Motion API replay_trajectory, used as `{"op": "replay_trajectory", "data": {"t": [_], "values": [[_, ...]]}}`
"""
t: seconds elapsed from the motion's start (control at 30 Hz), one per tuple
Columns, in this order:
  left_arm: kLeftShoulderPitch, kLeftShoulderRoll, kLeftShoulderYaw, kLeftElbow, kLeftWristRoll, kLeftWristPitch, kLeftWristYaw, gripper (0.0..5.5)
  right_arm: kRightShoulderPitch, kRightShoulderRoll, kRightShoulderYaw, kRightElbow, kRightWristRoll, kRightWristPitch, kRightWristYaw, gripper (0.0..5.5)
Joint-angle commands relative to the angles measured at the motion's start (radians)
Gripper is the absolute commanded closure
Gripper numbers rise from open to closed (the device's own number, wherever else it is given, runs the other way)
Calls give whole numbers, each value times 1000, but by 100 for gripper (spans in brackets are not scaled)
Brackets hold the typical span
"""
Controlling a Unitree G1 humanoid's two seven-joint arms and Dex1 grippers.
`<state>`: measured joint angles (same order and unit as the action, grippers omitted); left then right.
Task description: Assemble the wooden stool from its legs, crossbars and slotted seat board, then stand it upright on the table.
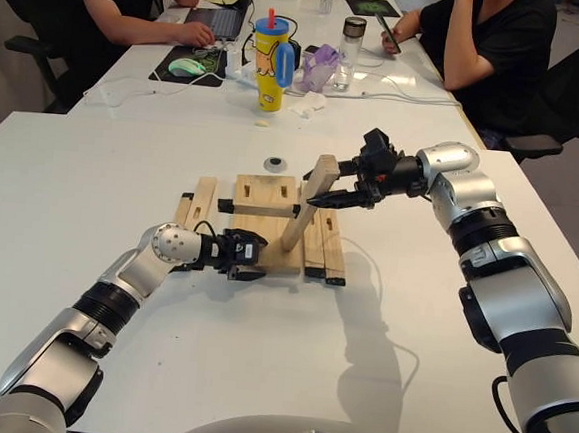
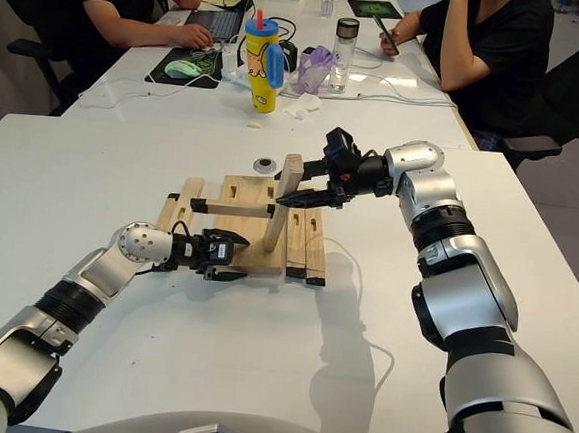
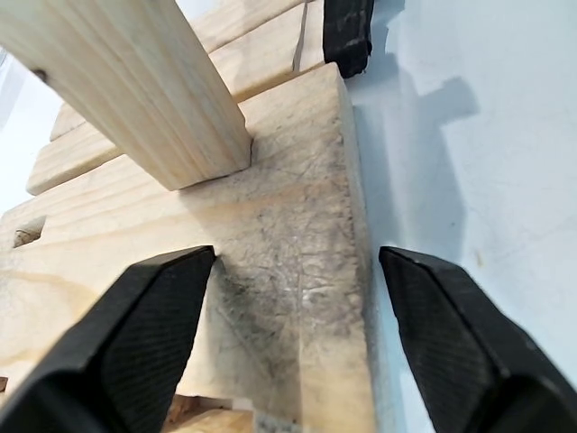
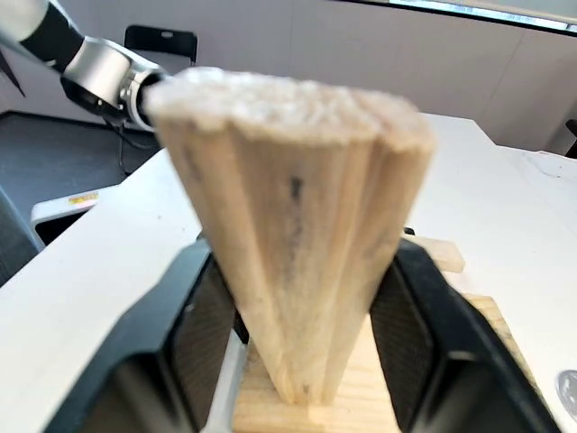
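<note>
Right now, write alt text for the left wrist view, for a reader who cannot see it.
The left gripper is open, its black fingers either side of an edge of the seat board. Just beyond them a wooden leg rises slanted from the board, with white table alongside.

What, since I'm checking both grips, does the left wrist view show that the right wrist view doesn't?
Only left wrist: the left gripper open, fingers straddling the edge of the seat board. Only right wrist: the right gripper clamped on top of the leg, left arm beyond. Both: the leg rising from the seat board.
</note>
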<state>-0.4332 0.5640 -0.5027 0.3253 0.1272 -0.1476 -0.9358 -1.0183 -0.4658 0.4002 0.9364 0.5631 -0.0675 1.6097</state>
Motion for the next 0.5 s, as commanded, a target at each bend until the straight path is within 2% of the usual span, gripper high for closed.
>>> {"op": "replay_trajectory", "data": {"t": [0.03,0.2,0.5], "values": [[135,-42,-93,83,99,114,15,209,51,60,-100,38,-36,48,-29,276],[129,-53,-86,107,105,133,58,209,79,56,-205,-19,-69,78,-68,196],[122,-50,-78,138,106,124,86,209,237,-12,-267,-113,-189,56,-136,190]]}}
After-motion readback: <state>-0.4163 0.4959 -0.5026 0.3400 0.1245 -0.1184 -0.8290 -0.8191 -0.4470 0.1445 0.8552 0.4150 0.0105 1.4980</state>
